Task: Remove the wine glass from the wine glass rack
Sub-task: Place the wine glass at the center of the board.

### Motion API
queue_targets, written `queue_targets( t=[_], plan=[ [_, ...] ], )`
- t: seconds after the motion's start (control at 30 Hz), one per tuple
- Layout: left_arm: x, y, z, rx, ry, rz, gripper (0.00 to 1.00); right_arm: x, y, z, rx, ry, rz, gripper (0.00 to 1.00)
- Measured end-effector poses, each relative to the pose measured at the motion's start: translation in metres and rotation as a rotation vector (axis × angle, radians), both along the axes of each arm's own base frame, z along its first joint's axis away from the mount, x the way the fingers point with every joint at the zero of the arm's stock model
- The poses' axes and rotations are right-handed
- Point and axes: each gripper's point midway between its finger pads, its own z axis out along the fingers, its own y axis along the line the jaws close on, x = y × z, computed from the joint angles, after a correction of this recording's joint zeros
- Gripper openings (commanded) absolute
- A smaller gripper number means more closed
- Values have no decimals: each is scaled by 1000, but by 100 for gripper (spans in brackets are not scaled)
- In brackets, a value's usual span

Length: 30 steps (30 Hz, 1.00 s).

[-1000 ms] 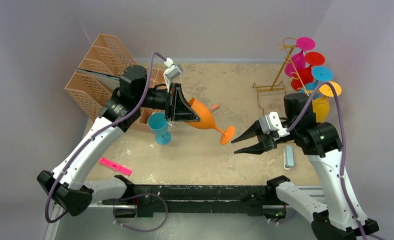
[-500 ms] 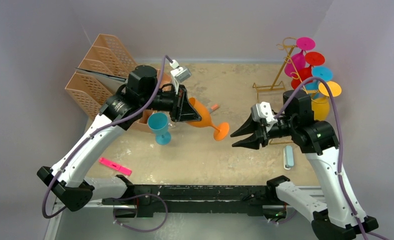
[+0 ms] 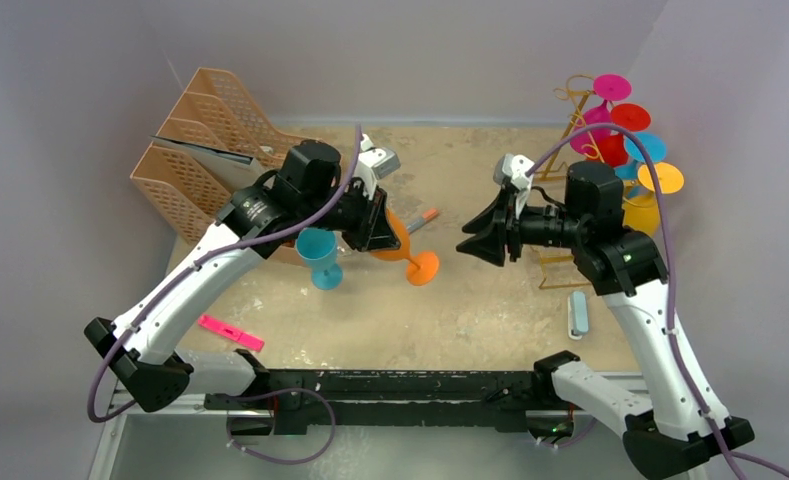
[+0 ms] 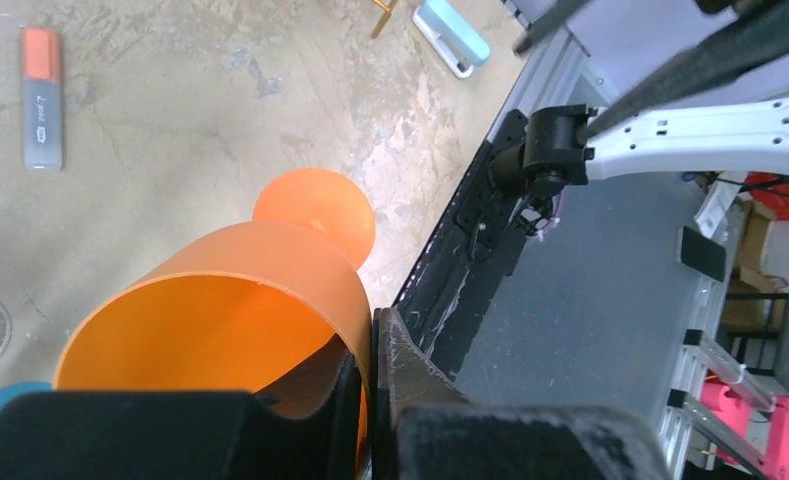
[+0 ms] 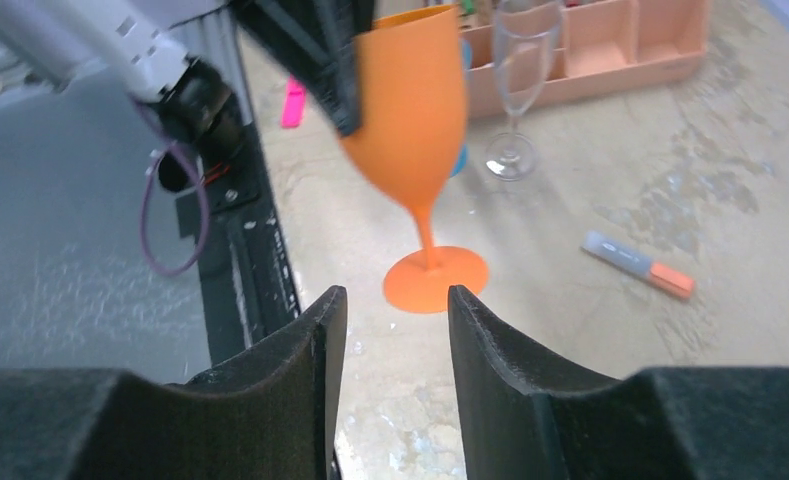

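Sandy table point(image 3: 490, 300) well below: left gripper point(image 4: 372, 350) pinches glass point(image 4: 220, 300) rim only, tilted. Release now and you'll topple it; right gripper point(image 5: 390, 330) spread, empty.

Pale lilac walls point(image 3: 420, 60), scuffed sandy tabletop point(image 3: 470, 300), soft even light

Orange plastic wine glass point(image 3: 398, 243) is off the rack, tilted, rim pinched in left claw point(image 3: 375, 228), foot toward right claw point(image 3: 467, 244) with a gap. Gold wire rack point(image 3: 573, 120) stands upright behind right claw, coloured glasses point(image 3: 630, 118) hanging on it.
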Motion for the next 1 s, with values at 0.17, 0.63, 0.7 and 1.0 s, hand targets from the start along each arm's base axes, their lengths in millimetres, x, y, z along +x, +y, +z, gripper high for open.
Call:
queue_targets(
  t=[0.17, 0.63, 0.7, 1.0],
  plan=[
    [-3, 3, -7, 52, -37, 7, 0, 25, -1, -3, 2, 84, -140, 47],
    [36, 8, -44, 222, -30, 175, 0, 73, -36, 15, 5, 184, -589, 79],
    [40, 8, -49, 240, -35, 193, 0, 72, -37, 18, 19, 187, -602, 80],
    [77, -8, -64, 318, -61, 233, 0, 75, -49, 24, 59, 186, -709, 87]
  ],
)
